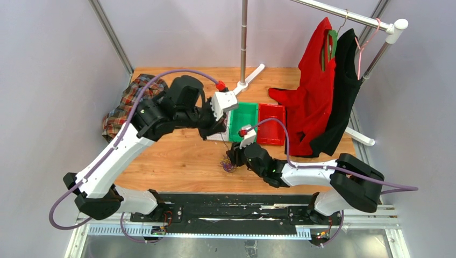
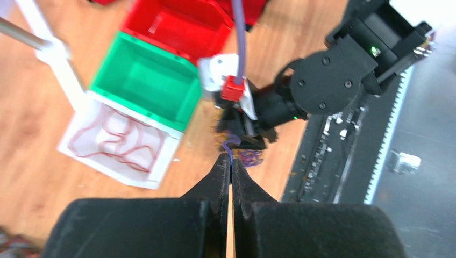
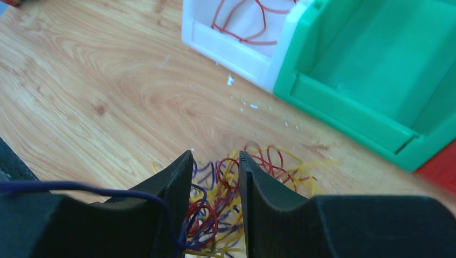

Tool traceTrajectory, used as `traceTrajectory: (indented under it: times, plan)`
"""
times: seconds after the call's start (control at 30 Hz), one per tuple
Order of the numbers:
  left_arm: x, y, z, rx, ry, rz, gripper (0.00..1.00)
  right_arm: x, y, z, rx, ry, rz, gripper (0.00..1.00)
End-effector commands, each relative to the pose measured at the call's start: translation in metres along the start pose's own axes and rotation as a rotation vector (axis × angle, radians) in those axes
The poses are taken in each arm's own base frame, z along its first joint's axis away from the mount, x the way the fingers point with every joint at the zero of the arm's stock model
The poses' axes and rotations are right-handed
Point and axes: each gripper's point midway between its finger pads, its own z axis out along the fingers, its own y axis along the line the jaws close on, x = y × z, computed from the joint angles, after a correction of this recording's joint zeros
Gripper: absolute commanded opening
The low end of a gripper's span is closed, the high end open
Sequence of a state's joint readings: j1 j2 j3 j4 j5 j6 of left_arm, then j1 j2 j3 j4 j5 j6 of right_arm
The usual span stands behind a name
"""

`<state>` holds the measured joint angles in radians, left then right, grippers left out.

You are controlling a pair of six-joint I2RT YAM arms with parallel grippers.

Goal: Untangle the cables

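Landmark: green bin (image 1: 243,119), standing on the wooden table (image 1: 177,156) between a white bin (image 3: 226,43) and a red bin (image 1: 271,123).
Cables (image 3: 231,193): 1 tangled bunch of dark red, yellow and purple strands, lying on the table just in front of the green bin, toward the arm bases.
Left gripper (image 2: 230,161): jaws clenched, pinching 1 purple strand (image 2: 231,144); raised above the bunch, near the green bin's front.
Right gripper (image 3: 214,156): jaws apart, down at the bunch in front of the green bin, strands lying between the fingers; no clamp seen.
White bin contents: 1 dark red cable (image 2: 115,140), loosely looped.
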<state>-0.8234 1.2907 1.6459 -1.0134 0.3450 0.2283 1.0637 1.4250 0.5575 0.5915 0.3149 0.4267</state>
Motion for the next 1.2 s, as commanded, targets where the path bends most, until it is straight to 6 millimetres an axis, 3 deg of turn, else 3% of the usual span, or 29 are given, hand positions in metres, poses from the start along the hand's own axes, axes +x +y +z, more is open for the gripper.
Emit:
traceTrajectory:
  times: [0.0, 0.47, 0.63, 0.8, 1.03, 1.17]
  plan:
    - [-0.041, 0.027, -0.037, -0.155, -0.103, 0.129, 0.01, 0.031, -0.021, -0.004, 0.054, 0.059, 0.018, 0.36]
    - [-0.131, 0.076, -0.153, -0.614, -0.353, 0.355, 0.01, 0.075, -0.033, -0.015, 0.064, 0.167, 0.053, 0.32]
    - [-0.171, 0.096, -0.211, -0.869, -0.531, 0.387, 0.01, 0.079, -0.033, -0.019, 0.059, 0.179, 0.062, 0.44]
    - [-0.2, 0.105, -0.266, -1.084, -0.696, 0.409, 0.01, 0.079, -0.032, -0.023, 0.051, 0.174, 0.065, 0.51]
    - [-0.224, 0.108, -0.317, -1.284, -0.849, 0.42, 0.0, 0.084, -0.032, -0.026, 0.046, 0.183, 0.071, 0.5]
    - [-0.241, 0.101, -0.357, -1.393, -0.97, 0.434, 0.01, 0.089, -0.034, -0.027, 0.044, 0.188, 0.08, 0.5]
